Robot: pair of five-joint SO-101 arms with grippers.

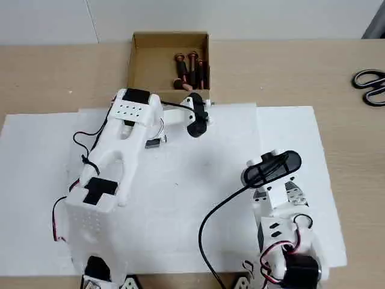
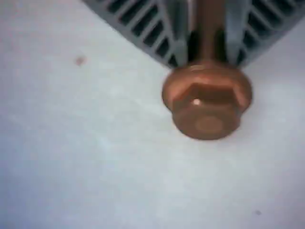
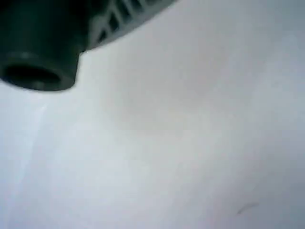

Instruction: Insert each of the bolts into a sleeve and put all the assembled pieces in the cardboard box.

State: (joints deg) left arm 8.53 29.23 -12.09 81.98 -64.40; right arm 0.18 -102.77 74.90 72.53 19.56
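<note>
Bolt [image 2: 207,102] clamped in left gripper [image 1: 200,119], sleeve [image 3: 38,57] pinched in right gripper [image 3: 81,33] — not yet mated. We count several assembled pcs [image 1: 191,69] in cardboard box [image 1: 139,48], 12 o'clock.

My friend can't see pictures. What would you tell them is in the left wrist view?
A copper-coloured bolt points head-first at the camera, its shaft gripped by the left tool between grey ribbed fingers. A plain white sheet lies behind it.
</note>
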